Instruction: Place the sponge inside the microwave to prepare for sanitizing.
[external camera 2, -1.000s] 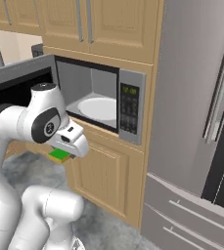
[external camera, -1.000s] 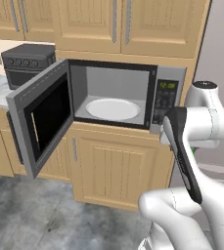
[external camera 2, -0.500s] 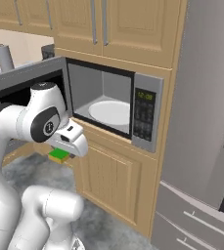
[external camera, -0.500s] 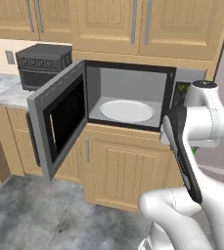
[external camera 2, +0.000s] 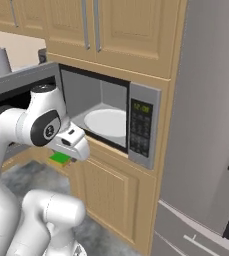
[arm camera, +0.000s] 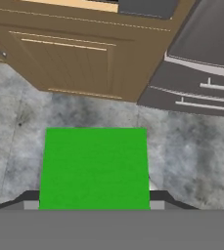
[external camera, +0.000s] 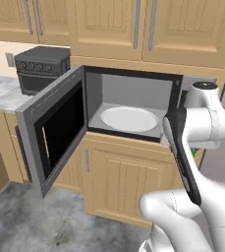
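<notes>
While the grey stainless microwave (external camera: 133,106) stands with its black-windowed door (external camera: 52,130) swung wide to the left, a white round plate (external camera: 128,119) is seen lying on its floor. The keypad panel with green digits (external camera 2: 141,128) is seen at the right of the microwave's opening in the right base view. A small bright green rectangular sponge (arm camera: 95,168) is held in the two-finger tool (arm camera: 94,200), below the microwave and out in front of the light wooden cabinet door (external camera: 126,184) that sits under it. In the hand view the sponge is seen between the two dark tips, which are set against its two sides, so the tool is pinching the sponge; grey mottled floor (arm camera: 182,146) is seen past it. In the right base view the sponge (external camera 2: 60,158) is glimpsed as a green patch with a yellowish underside just under the white hand, lower than the microwave's opening and to its left. A black toaster oven with knobs (external camera: 42,69) is seen on the grey marbled counter (external camera: 3,93), left of the microwave. A tall grey refrigerator (external camera 2: 206,125) is seen right of the microwave.
</notes>
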Robot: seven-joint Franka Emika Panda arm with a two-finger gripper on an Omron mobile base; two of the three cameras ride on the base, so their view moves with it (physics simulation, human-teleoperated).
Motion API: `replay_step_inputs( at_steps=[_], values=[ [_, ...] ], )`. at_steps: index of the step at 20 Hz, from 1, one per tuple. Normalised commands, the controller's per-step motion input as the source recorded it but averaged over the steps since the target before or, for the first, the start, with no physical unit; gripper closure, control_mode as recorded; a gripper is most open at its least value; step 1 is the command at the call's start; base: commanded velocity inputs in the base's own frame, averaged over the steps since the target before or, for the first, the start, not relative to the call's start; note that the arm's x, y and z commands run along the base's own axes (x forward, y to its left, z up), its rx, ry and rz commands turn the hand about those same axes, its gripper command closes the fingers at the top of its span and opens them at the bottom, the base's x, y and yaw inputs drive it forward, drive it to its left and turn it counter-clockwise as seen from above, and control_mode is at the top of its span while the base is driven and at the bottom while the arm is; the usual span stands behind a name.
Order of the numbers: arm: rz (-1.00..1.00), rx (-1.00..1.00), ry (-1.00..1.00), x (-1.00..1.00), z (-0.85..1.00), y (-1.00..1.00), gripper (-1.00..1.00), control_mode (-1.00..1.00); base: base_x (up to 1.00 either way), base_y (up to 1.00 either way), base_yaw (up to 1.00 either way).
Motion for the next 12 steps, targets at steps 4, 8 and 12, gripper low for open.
replay_step_inputs(
  at_steps=[4,8,12],
  values=[
    [0.00,0.00,0.00,0.00,0.00,0.00,1.00,1.00,0.32,0.00,0.00],
    [0.00,0.00,0.00,0.00,0.00,0.00,1.00,1.00,0.38,0.07,0.00],
    [0.00,0.00,0.00,0.00,0.00,0.00,1.00,1.00,0.54,0.24,0.00]
  ],
)
